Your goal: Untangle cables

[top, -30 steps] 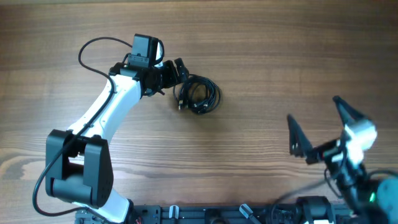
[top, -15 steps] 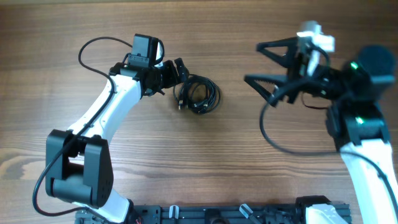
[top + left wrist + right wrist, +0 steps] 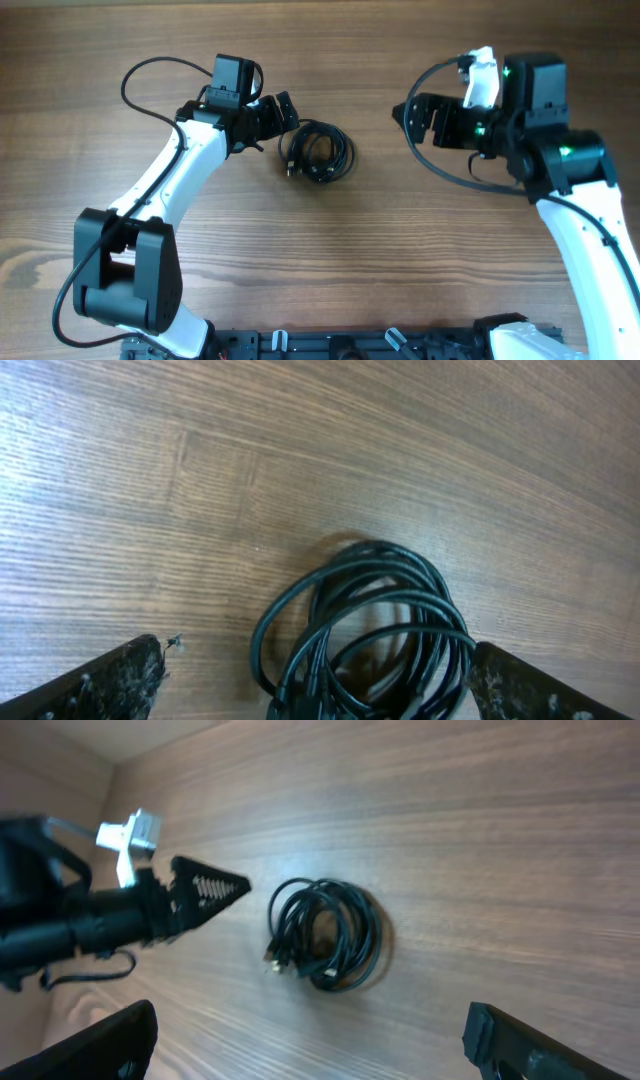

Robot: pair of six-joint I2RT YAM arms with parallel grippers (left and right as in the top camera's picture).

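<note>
Lying on the wooden table point(image 3: 400, 250), near the centre, wound in one small coil: the cables point(image 3: 318, 153) point(image 3: 365, 625) point(image 3: 325, 933). Just beside the coil's left edge, jaws spread wide, gripping nothing: the left gripper point(image 3: 283, 112) point(image 3: 315, 660). Well apart to the right, pointing toward the coil, jaws likewise spread and empty: the right gripper point(image 3: 412, 118) point(image 3: 307, 1020).

Black cables point(image 3: 318, 155), coiled, on a warm brown table point(image 3: 420, 270) streaked with darker wood grain. The left arm point(image 3: 185, 165) and right arm point(image 3: 590, 230) are white with black joints. Small green lights point(image 3: 512, 71) glow on the right one.
</note>
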